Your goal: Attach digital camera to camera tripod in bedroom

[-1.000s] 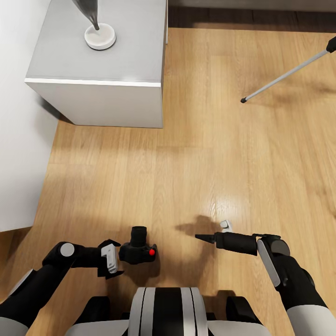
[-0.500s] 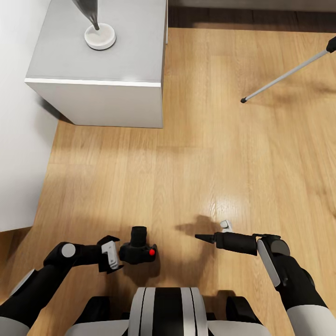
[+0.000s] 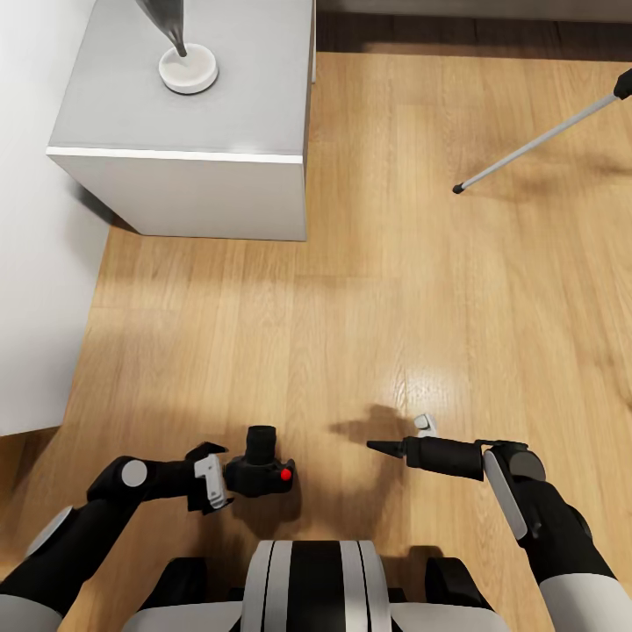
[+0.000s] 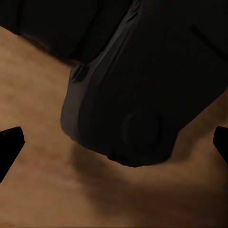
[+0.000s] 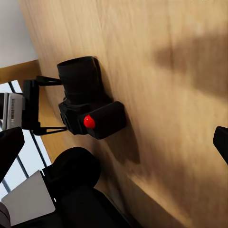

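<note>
Sitting on the wood floor (image 3: pixel 351 307), the digital camera (image 3: pixel 261 470) is not clamped by the left gripper (image 3: pixel 224 477); right gripper (image 3: pixel 379 447) looks released, holding nothing.

Both arms are matte black with white shells at the upper segments. The left arm (image 3: pixel 88 518) carries a round grey joint cap and a light grey plate at the left pincer (image 3: pixel 213 478). The right arm (image 3: pixel 544 518) bears a long grey strip. The trunk (image 3: pixel 312 584) is white with black stripes.
</note>
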